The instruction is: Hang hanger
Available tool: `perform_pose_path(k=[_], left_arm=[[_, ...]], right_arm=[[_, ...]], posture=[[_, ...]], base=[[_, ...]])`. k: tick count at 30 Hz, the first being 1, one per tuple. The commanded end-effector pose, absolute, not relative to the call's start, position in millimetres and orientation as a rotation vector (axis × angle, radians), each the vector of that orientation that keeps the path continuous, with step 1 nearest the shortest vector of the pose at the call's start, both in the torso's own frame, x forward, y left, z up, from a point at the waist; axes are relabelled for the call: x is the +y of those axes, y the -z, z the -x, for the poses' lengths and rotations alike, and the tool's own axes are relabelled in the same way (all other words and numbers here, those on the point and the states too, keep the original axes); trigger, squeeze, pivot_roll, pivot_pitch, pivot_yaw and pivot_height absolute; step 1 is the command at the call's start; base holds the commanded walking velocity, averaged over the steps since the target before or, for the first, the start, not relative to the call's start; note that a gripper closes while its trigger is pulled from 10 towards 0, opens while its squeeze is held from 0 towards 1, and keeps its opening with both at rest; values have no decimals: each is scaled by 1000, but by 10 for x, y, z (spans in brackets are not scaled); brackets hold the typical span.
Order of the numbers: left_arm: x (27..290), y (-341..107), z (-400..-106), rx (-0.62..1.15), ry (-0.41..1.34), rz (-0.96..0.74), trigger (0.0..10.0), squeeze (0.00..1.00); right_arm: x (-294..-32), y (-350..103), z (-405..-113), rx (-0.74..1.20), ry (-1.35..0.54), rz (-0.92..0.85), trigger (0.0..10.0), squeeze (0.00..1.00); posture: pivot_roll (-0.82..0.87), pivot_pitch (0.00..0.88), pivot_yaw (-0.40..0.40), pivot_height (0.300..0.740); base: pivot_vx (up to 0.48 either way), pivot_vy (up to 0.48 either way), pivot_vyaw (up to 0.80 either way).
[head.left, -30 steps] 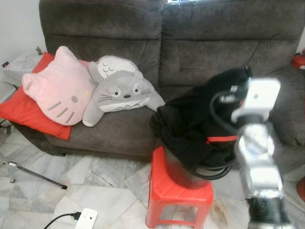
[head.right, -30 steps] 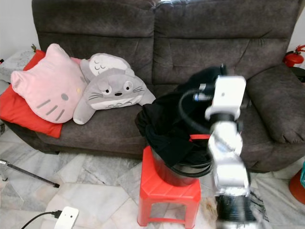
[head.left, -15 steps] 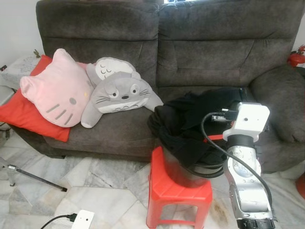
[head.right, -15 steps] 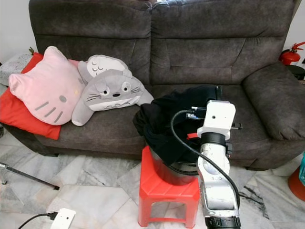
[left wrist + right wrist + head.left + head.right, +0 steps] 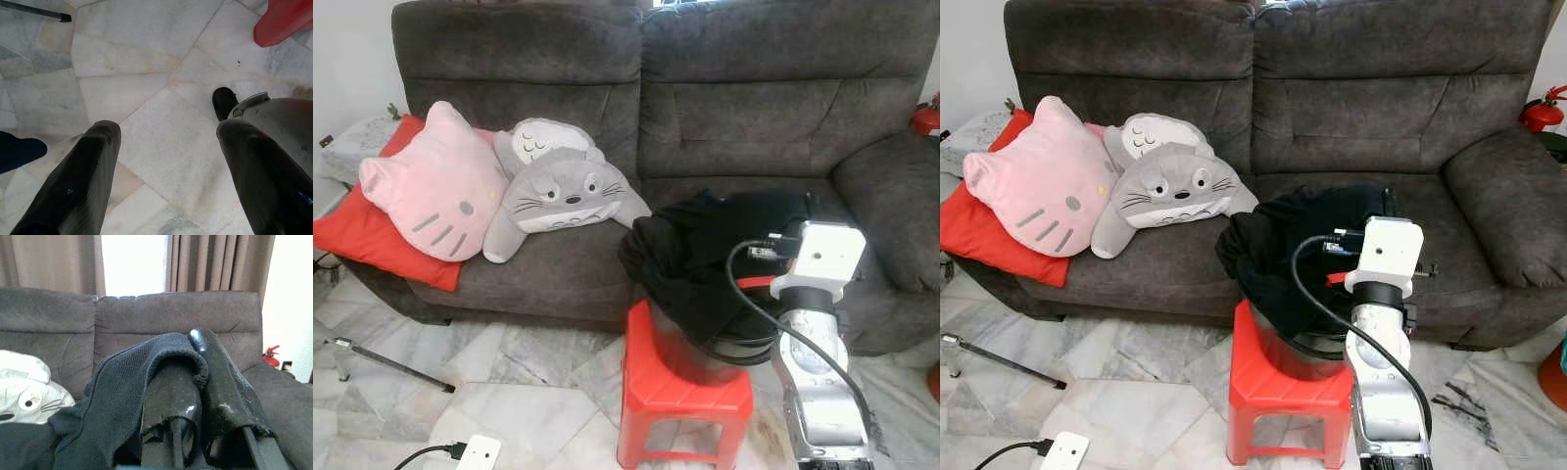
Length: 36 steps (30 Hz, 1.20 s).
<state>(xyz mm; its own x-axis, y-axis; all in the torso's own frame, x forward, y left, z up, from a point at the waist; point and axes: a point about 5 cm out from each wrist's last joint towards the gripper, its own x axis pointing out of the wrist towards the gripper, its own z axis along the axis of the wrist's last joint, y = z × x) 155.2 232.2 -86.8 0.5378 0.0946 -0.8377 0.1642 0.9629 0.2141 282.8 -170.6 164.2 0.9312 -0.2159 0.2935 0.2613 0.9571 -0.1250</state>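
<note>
Right gripper [image 5: 195,396] pinches the black garment [image 5: 705,245], seemingly; left gripper [image 5: 166,166] hangs open; no legible writing.

The two eye views look forward and down from up high at the same grey sofa [image 5: 705,108] and red stool [image 5: 1288,392]. The left wrist view looks straight down, close to the marble floor [image 5: 146,73]. The right wrist view sits low, probably very near the black cloth [image 5: 122,396], facing the sofa's back edge.

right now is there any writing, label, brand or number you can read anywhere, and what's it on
None can be read.
The red fire extinguisher beside the sofa may carry a label, but it is too small to tell.
The white block on the right arm's wrist, the red stool and the dark garment show no print.
</note>
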Motion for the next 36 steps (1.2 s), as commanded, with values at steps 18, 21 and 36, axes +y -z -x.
perform_pose_path(k=[18,21,36], left_arm=[[2260,930,-1434,1040,32,-267,10000,0],[2258,931,-1432,1041,32,-266,10000,0],[2266,932,-1427,1045,43,-270,10000,0]], right_arm=[[-1673,-1678,-2833,-267,170,204,10000,0],[-1660,-1679,-2835,-267,165,203,10000,0],[-1636,-1674,-2841,-263,165,196,10000,0]], posture=[[-132,0,-5,740],[-131,0,-4,740],[-122,0,3,740]], base=[[0,0,0],[0,0,0],[-296,0,0]])
